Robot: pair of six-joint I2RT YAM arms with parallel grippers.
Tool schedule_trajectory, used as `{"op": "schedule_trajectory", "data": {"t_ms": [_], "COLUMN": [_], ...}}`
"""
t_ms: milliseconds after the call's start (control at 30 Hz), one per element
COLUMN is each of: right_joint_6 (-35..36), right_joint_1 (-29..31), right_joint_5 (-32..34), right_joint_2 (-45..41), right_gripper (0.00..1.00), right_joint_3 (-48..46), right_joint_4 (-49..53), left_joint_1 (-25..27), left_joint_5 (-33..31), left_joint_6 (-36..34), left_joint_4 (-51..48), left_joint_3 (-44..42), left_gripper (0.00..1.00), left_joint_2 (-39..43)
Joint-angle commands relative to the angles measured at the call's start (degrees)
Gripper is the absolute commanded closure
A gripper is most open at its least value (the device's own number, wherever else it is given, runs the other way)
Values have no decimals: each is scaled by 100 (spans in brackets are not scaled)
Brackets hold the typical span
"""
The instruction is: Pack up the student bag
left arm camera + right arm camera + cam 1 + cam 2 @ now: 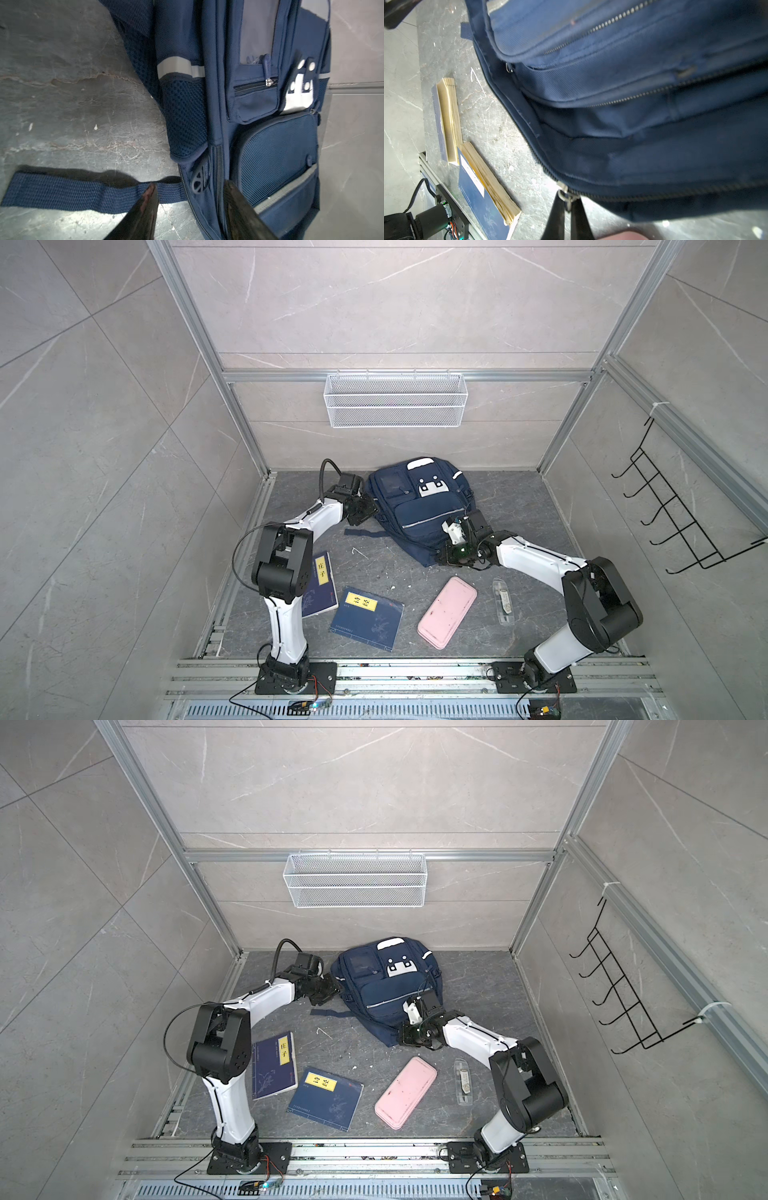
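The right tool (pixel 568 204) is clenched on the small metal zip pull (pixel 562 193) at the near edge of the large navy-blue fabric student bag (pixel 419 506), lying flat on the dark stone counter (pixel 519 497) just beyond. Limp cloth, likely to bunch and drag; zip tabs and webbing (pixel 62 191) look the surest holds. Across the bag the left tool (pixel 190 185) stands released over its side edge. The bag's inside is hidden.
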State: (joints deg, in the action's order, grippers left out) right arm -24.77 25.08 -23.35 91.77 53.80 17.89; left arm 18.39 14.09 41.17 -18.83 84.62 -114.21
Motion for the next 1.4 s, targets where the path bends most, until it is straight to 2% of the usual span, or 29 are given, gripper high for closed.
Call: {"op": "schedule_trajectory", "data": {"t_ms": [0,200,300,400,533,900,1067,1200,1367], "right_joint_6": [144,162,167,182,224,394,412,355,389], "right_joint_1": [-30,-38,-34,-41,-77,-85,-92,-33,274], "right_joint_5": [50,22,39,72,47,41,-94,-331,-518], "right_joint_2": [-224,-273,-282,-251,-187,94,244,299,348], "right_gripper": [100,100,100,100,100,100,100,100,100], "right_joint_3": [-57,8,16,65,163,478,589,658,739], "right_joint_4": [246,336,342,348,382,429,434,461,547], "left_joint_1": [9,6,-5,-20,-92,-486,-380,-241,-46], "left_joint_5": [-4,256,250,229,161,-79,-348,-396,-334], "left_joint_6": [-368,-374,-310,-211,-18,557,1084,1329,1488], "left_joint_4": [-455,-17,7,96,317,1415,1874,2080,2086], "left_joint_3": [305,466,597,575,208,-1953,-2901,-3020,-2616], "left_gripper": [46,46,50,66,100,100,100,100,100], "left_joint_2": [-170,-649,-849,-895,-761,524,1176,1336,1175]}}
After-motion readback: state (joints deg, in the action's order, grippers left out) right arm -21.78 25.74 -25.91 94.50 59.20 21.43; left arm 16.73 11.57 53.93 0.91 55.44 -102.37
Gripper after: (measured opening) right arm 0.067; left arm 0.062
